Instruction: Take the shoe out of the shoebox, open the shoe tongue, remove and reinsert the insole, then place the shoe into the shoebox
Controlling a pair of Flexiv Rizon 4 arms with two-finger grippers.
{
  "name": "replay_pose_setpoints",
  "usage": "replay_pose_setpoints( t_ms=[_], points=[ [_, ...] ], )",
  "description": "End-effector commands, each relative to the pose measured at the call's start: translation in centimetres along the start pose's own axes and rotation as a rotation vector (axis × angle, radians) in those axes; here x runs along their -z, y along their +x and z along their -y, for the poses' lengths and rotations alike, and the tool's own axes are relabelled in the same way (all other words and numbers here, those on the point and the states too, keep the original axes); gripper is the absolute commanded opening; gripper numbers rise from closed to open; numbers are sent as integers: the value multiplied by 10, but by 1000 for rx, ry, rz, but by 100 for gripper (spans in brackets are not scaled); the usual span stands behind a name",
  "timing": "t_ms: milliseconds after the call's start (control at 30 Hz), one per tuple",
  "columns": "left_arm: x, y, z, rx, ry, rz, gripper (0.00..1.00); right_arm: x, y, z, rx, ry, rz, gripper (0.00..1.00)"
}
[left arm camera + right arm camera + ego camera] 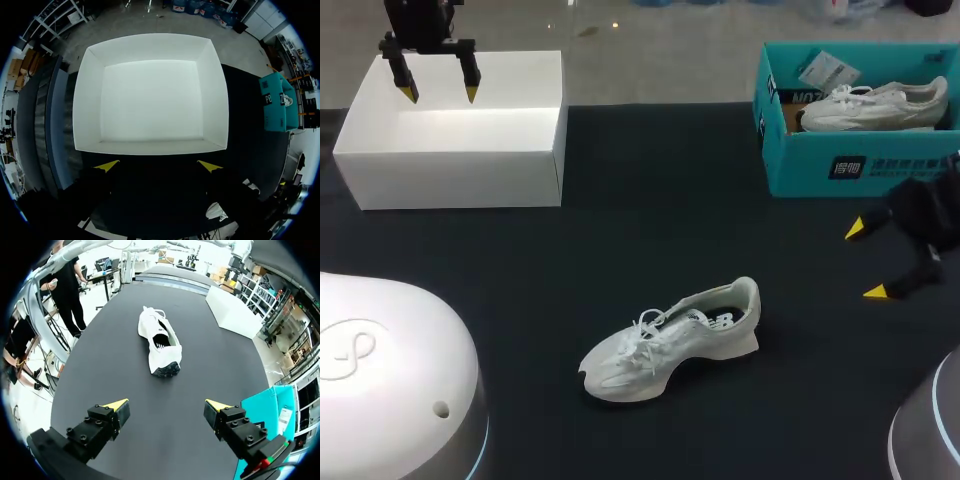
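A white shoe (670, 340) lies on its sole on the dark table, toe toward the front left; the right wrist view has the shoe (160, 342) heel-first, well ahead of the gripper. An empty white box (455, 130) stands at the back left. My left gripper (438, 93) hangs open above it, and in its own view the box's bare floor (150, 97) lies under and ahead of the left gripper (157, 166). My right gripper (868, 260) is open at the right edge, well above the table; the right gripper (167, 404) holds nothing.
A teal shoebox (855, 165) at the back right holds a second white shoe (875, 105) and a paper tag. Its corner (265, 410) lies close beside my right gripper. White robot bases (390, 390) fill the front corners.
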State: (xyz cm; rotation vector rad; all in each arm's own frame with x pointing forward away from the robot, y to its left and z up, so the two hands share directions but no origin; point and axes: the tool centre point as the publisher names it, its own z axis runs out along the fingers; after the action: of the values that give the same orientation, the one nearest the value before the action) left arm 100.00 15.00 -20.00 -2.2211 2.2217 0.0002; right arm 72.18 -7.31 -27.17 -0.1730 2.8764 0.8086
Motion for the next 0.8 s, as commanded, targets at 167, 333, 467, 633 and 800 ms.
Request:
replay_pose_setpoints(
  t_ms=[167, 333, 467, 633, 800],
  points=[
    [0, 0, 0, 0, 0, 0, 100, 9, 15, 18, 46, -70, 16, 100],
    [0, 0, 0, 0, 0, 0, 100, 6, 18, 34, -11, -115, 9, 100],
    [0, 0, 0, 0, 0, 0, 100, 1, 19, 39, -19, -147, 12, 100],
    [0, 0, 0, 0, 0, 0, 100, -4, 18, 43, -17, -150, 4, 100],
    [0, 0, 0, 0, 0, 0, 100, -4, 17, 43, -15, -143, -3, 100]
  ],
)
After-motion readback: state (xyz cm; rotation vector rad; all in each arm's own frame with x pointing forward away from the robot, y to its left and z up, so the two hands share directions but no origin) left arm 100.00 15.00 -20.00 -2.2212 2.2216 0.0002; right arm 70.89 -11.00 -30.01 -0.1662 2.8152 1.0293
